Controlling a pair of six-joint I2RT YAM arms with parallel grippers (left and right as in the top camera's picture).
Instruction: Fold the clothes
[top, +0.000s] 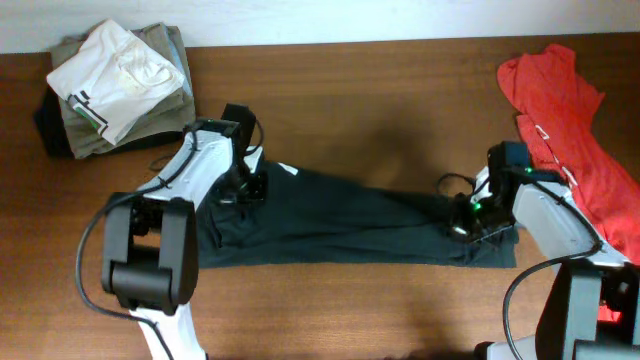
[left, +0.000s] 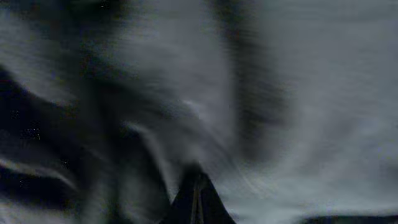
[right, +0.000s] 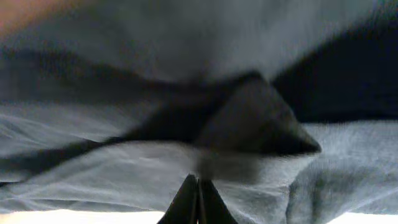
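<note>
T-shirt (top: 350, 225), charcoal-black, lies pulled out in a long band across the middle of the wooden table (top: 350, 100), w/ creases running lengthwise. No lettering shows from above.

The left gripper (top: 243, 187) is down on the shirt's left end and the right gripper (top: 463, 228) on the opposite end, near the lower corner.

The left wrist cam is badly blurred. Grey-black cloth fills it, and the fingers (left: 183, 208) sit pressed together at the bottom edge w/ only a thin line btwn them, apparently pinching fabric. On the right wrist cam the fingers (right: 186, 208) are likewise together, w/ cloth bunched in a raised fold right above the tips.

A folded white and khaki pile (top: 115, 85) sits at the far left corner, well apart from the T-shirt. A red-orange shirt (top: 570, 130) lies along the right edge, just beyond the right arm.
</note>
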